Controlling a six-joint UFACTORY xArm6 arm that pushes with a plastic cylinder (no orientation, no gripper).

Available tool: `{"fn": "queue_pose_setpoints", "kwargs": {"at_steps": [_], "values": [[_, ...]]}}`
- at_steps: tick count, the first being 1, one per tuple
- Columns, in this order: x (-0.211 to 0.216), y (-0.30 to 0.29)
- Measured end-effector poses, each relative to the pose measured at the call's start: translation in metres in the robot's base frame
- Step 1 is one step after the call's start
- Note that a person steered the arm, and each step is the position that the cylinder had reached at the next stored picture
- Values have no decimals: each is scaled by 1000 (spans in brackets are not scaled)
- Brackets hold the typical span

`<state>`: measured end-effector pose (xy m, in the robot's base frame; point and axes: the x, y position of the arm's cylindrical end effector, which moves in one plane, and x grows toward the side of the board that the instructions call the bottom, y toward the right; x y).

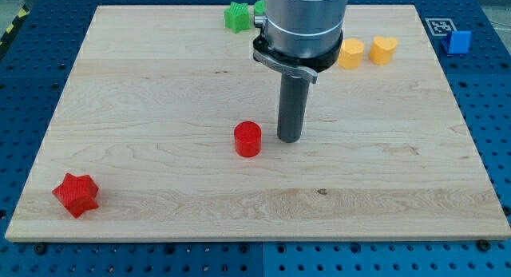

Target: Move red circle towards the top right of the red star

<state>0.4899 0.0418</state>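
Note:
The red circle (247,139) is a short red cylinder near the middle of the wooden board (160,85). The red star (76,194) lies at the view's bottom left, near the board's corner. My tip (289,138) stands just to the right of the red circle, with a small gap between them. The red star is far to the left of and below both.
A green star-shaped block (236,16) lies at the top edge, just left of the arm. A yellow hexagon (350,53) and a yellow heart (383,49) sit at the top right. A blue block (458,42) rests off the board at the far right.

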Motion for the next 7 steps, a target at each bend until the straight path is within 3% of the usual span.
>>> {"fn": "queue_pose_setpoints", "kwargs": {"at_steps": [2,7], "values": [[23,-29],[20,-33]]}}
